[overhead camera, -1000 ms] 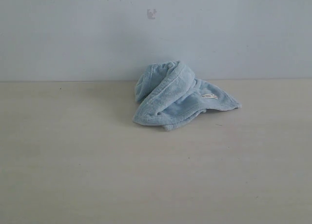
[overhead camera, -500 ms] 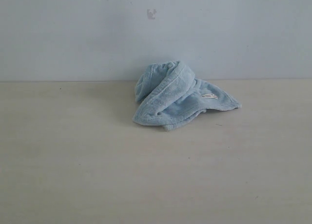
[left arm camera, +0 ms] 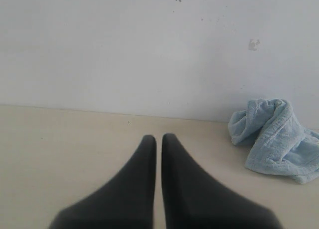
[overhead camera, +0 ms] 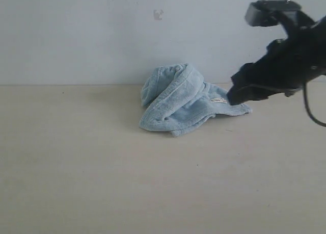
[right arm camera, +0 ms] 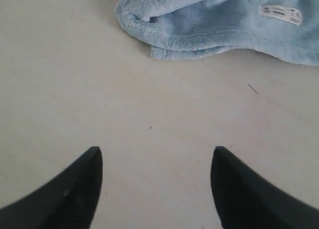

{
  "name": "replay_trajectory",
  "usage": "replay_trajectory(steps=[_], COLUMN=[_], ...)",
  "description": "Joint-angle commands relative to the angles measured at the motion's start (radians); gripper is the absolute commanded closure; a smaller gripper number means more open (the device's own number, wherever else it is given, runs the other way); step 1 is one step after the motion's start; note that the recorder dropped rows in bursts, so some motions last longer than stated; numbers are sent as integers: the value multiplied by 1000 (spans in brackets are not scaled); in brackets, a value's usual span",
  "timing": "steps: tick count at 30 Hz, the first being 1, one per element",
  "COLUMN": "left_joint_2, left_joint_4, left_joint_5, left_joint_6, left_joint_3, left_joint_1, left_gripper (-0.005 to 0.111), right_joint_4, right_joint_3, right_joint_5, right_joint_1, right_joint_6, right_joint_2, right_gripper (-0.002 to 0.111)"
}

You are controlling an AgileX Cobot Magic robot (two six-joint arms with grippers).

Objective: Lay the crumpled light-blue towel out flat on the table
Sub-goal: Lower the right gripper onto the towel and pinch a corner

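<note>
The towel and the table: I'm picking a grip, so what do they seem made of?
The towel: likely terry cloth, pale blue, fluffy pile, stitched hem. The table: perhaps laminate or wood, matte beige, faint grain.

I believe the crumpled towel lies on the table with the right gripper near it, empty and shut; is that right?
Not quite: the right gripper is open, not shut; the right wrist view shows its jaws wide apart. It is indeed empty, near the crumpled towel on the table.
</note>
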Motion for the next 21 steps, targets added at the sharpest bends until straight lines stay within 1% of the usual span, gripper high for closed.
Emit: replay_trajectory(steps=[1,3,6,9,11,15,17,21], left_joint_2=[-2,-2,-2,-2,-2,-2,-2,-2], left_joint_4=[2,2,2,2,2,2,2,2], left_joint_5=[-10,-10,-14,-14,-14,-14,-14,-14], left_joint_6=[-7,-7,-7,-7,-7,-7,-7,-7], left_joint_3=[4,4,4,4,4,4,4,4], left_joint_1=[-4,-4,-4,-4,-4,-4,-4,-4], left_gripper=[103,103,103,103,103,103,103,103], right_joint_4=[80,80,72,58,10,-141,-171,-196], right_joint_3=[-91,-118,-184,-276,-347,-473,-531,-609], right_joint_5=[-13,-57,-116,-135,-149,-171,-158,-150], right_joint_1=[41,81,137,178,204,231,236,240], right_joint_6=[-300,-370,-370,-362,-353,-269,-229,-229], right_joint_2=[190,261,360,460,529,648,704,780], right_gripper=[46,45,45,45,45,45,45,45])
